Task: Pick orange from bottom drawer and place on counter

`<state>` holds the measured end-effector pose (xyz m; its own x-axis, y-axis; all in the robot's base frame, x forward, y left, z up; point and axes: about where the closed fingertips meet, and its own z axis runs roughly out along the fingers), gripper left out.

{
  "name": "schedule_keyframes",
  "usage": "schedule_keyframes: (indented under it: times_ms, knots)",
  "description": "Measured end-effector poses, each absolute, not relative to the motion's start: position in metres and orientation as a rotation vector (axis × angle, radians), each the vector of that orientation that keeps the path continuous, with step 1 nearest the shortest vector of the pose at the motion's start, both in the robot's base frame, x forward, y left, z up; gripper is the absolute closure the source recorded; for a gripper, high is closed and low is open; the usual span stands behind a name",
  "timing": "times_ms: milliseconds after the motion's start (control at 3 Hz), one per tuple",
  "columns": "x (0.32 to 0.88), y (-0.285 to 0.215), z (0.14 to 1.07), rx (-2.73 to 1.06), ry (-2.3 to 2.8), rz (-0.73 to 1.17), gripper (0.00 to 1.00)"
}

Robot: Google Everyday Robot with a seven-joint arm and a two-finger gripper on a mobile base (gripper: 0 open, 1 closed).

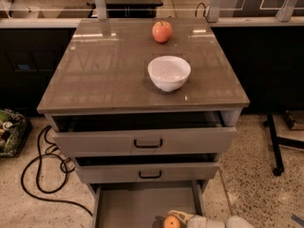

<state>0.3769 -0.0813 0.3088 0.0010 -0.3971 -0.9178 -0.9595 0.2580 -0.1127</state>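
Note:
The orange (171,222) is at the front of the open bottom drawer (135,204), at the lower edge of the camera view. My gripper (177,219) reaches in from the lower right and is closed around the orange, with a pale finger (179,214) over its top right. My white arm (213,222) trails off to the right. The glossy brown-grey counter (104,65) tops the cabinet above.
A white bowl (169,72) and a reddish apple (162,31) stand on the counter. The two upper drawers (147,141) are pulled partly out over the bottom one. Black cables (42,175) and a basket (8,132) lie left; a black stand (274,146) is right.

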Motion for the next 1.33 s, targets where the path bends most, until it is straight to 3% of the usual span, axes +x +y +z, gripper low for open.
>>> schedule_keyframes:
  times_ms: [1000, 1333]
  knots:
    - [0.364, -0.143, 0.45, -1.062, 1.568, 0.615, 1.0]
    - [0.364, -0.143, 0.45, -1.062, 1.568, 0.616, 1.0]
